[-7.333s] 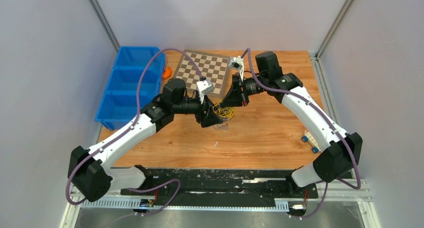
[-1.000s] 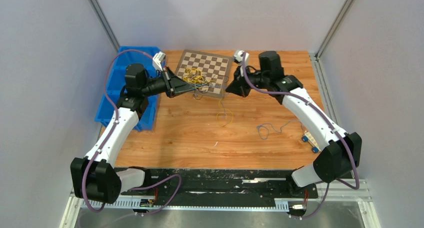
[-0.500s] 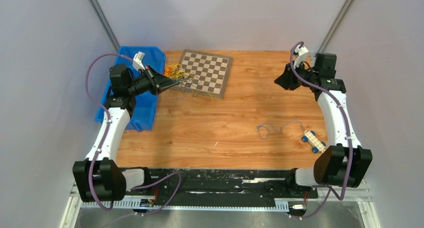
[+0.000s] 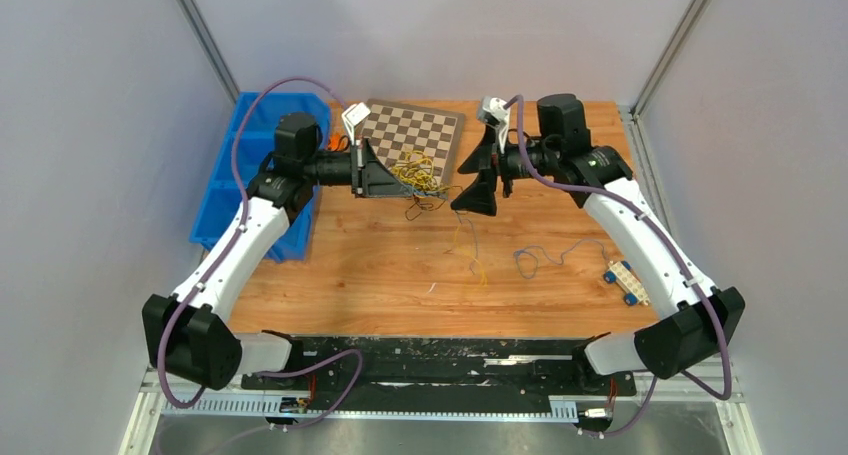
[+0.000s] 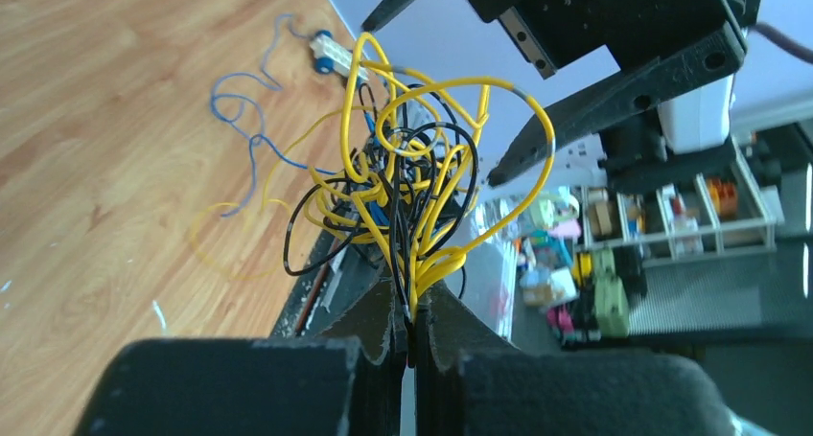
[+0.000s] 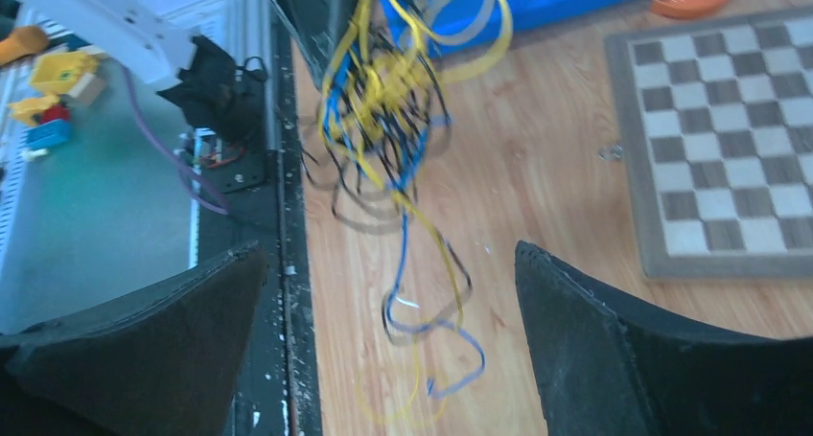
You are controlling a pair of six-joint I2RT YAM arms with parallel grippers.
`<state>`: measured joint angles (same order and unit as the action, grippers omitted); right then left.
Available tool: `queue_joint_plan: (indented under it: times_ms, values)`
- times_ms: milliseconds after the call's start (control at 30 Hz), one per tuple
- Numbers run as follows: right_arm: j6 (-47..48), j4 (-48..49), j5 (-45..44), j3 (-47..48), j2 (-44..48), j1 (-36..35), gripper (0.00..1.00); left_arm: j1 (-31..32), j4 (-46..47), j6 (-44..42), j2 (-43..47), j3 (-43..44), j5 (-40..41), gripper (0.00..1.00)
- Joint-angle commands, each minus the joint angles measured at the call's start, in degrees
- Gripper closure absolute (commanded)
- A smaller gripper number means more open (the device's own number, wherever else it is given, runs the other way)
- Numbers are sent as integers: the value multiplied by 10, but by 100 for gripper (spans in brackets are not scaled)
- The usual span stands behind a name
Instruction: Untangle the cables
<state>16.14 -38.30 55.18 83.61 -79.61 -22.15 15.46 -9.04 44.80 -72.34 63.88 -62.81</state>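
The cables form a wad of thin yellow, black and blue wires [image 5: 412, 177], and my left gripper [image 5: 412, 332] is shut on its base. In the top view the wad [image 4: 420, 173] hangs over the wood at the chessboard's front edge, with the left gripper [image 4: 392, 180] on its left. A few strands trail down to the table [image 4: 470, 247]. My right gripper [image 4: 458, 188] stands wide open just right of the wad, touching none of it. In the right wrist view the wad [image 6: 388, 81] hangs ahead of the open right gripper [image 6: 393, 345]. One blue-grey cable [image 4: 545, 257] lies apart on the table.
A chessboard [image 4: 425, 127] lies at the back middle and blue bins [image 4: 240, 180] stand at the left. A small white and blue block [image 4: 625, 281] lies near the right edge. An orange object [image 6: 685, 0] sits beside the bins.
My right arm swung back from the far right to the wad and its gripper opened wide. My left arm carried the wad rightwards from beside the bins to the board's front edge.
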Motion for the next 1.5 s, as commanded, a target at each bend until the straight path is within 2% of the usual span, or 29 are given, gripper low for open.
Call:
queue_joint_plan:
  times_ms: [0, 67, 200, 367, 533, 600, 667, 767, 800, 833, 867, 900, 933, 967, 1133, 1200, 1333, 1467]
  values:
    - [-64, 48, 42, 25, -26, -39, 0, 58, -120, -147, -43, 99, -38, 100]
    - [-101, 67, 58, 23, -35, -46, 0, 79, -153, -175, -60, 120, -39, 100]
    - [-142, 94, 59, 16, -49, -58, 3, 90, -155, -179, -81, 138, -51, 100]
    - [-177, 115, 80, 11, -56, -57, 19, 98, -195, -216, -94, 158, -53, 100]
    - [-204, 134, 108, -3, -55, -55, 55, 98, -218, -250, -88, 153, -57, 100]
    - [-216, 146, 116, -13, -55, -54, 62, 98, -211, -255, -80, 147, -54, 100]
    - [-222, 155, 123, -24, -54, -56, 61, 98, -203, -254, -74, 146, -46, 100]
    - [-231, 163, 130, -33, -53, -58, 42, 98, -189, -243, -74, 149, -48, 100]
    - [-232, 164, 130, -36, -54, -60, 43, 98, -182, -239, -74, 148, -48, 100]
    - [-232, 166, 129, -38, -53, -61, 48, 98, -179, -234, -76, 149, -48, 100]
    - [-232, 167, 131, -39, -54, -63, 57, 98, -173, -231, -77, 149, -48, 100]
    - [-232, 169, 134, -41, -53, -63, 79, 98, -171, -225, -78, 149, -48, 100]
    - [-233, 169, 134, -42, -51, -63, 97, 98, -168, -225, -76, 149, -49, 91]
    - [-233, 170, 132, -44, -48, -61, 100, 98, -171, -230, -74, 149, -50, 85]
    - [-248, 175, 150, -68, -23, -32, 100, 63, -182, -320, 1, 113, -7, 47]
    - [-249, 178, 153, -81, -11, -29, 100, 44, -168, -359, 39, 89, 23, 42]
    - [-265, 198, 160, -105, 4, -28, 100, 47, -139, -463, 110, 60, 73, 41]
    - [-280, 208, 162, -109, -1, -28, 100, 103, -115, -526, 151, 44, 98, 50]
